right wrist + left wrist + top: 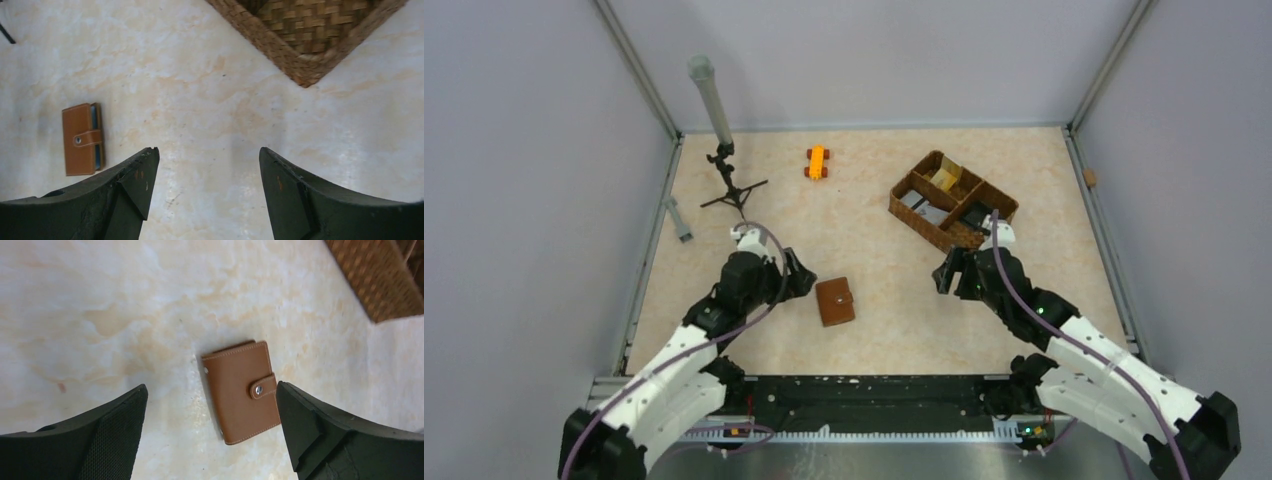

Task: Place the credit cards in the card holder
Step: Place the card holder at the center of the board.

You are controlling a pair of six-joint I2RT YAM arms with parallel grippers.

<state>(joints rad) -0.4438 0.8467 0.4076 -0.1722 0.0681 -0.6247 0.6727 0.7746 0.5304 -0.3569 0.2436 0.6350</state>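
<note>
Item: small brown leather card holder [835, 301] with pale stitching, folded shut, its snap tab fastened across the opening edge; a thin strip of blue lining shows along that edge in the right wrist view. It lies flat on the cream, marble-patterned tabletop [874, 230], near the middle and toward the near side, between the two arms. Nothing touches it. Left fingers [115, 435]: black, spread wide, holding nothing, above the tabletop; in their own wrist view the card holder lies on the surface in the gap between them, closer to the finger on that picture's right, with no contact visible. In the top view they stand just left of the card holder. Right fingers [125, 195]: black, likewise spread wide and holding nothing, over bare tabletop; they stand well right of the card holder and just near of the basket. Credit cards [944, 178]: inside a brown woven basket with compartments [905, 210] at the far right of the tabletop, set cornerwise. A gold-yellow card sits in a far compartment, grey ones in a left compartment, and something dark in a right compartment; how many cards there are cannot be told. Other contents: a small orange block-shaped toy [816, 162] far of centre; a black tripod stand carrying a tilted grey cylinder [713, 105] at the far left; a short grey piece [678, 220] lying by the left edge.
</note>
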